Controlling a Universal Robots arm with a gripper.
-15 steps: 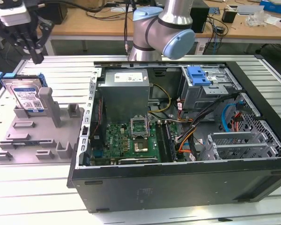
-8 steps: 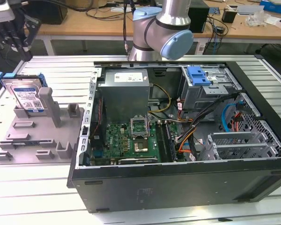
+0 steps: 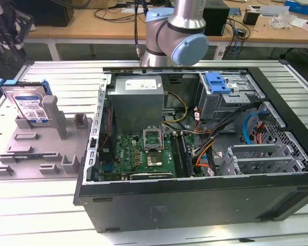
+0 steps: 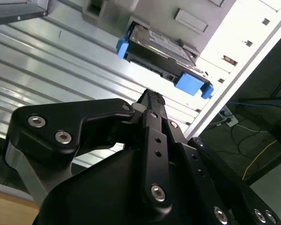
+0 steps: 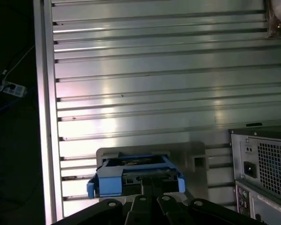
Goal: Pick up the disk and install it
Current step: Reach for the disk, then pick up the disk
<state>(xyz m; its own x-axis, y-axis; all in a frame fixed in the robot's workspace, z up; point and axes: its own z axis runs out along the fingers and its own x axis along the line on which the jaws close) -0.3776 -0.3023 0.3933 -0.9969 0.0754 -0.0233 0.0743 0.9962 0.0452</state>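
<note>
Disk (image 3: 31, 105) sat propped in grey fixture (image 3: 41, 154) on desk (image 3: 56, 72), exterior view's left, well apart from open computer case (image 3: 195, 133); end effector (image 5: 152, 183) clenched on nothing, near disk's blue carrier edge; pickup not yet made; installation wholly outstanding.

The exterior view is bright and even, and the light comes from above. The metal table (image 3: 51, 205) shines pale, almost white, near the bottom of the frame. Inside the computer case (image 3: 195, 205) it is dimmer, with soft shadows by the wall on the exterior view's left. In the first wrist view a white glare lies across the table's ribs, and the floor (image 5: 14, 164) beside it is nearly black. In the second wrist view my gripper (image 4: 152, 96) is a dark shape against a washed-out white table edge.
</note>
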